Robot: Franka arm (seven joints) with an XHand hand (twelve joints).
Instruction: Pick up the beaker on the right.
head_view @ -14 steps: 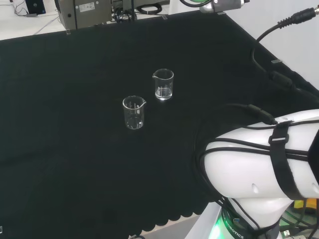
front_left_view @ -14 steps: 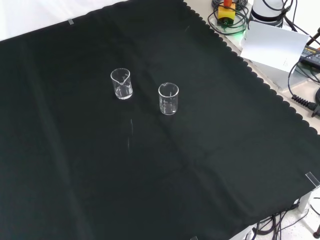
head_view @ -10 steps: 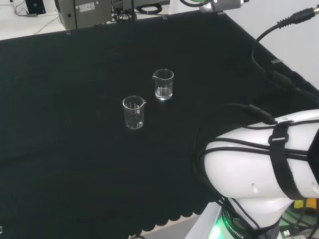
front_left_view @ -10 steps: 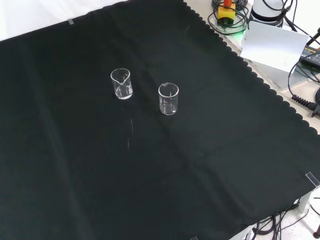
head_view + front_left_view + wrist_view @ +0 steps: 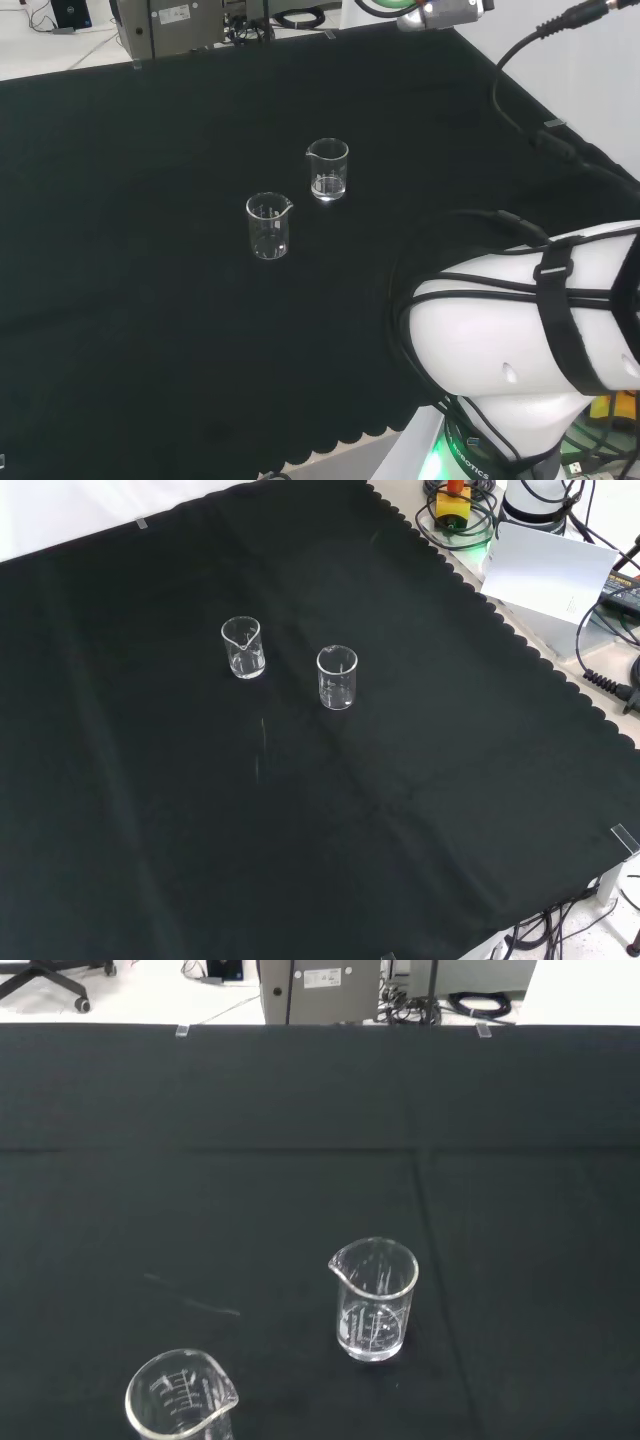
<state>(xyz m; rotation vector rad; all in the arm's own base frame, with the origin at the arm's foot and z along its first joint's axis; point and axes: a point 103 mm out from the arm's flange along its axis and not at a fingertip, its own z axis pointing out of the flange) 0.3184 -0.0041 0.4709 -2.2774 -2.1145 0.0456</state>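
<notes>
While both stand upright on the black cloth, we see one beaker near the other beaker, apart. Hand state: we cannot tell.

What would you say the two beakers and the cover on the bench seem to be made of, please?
Both beakers, one to the right in the head view and one to the left, look like clear glass, possibly clear plastic: the cloth shows through their walls, with bright glints on rims and bases and faint printed scale marks. The cover looks like matte black woven cloth, with soft creases and a scalloped cut edge.
</notes>
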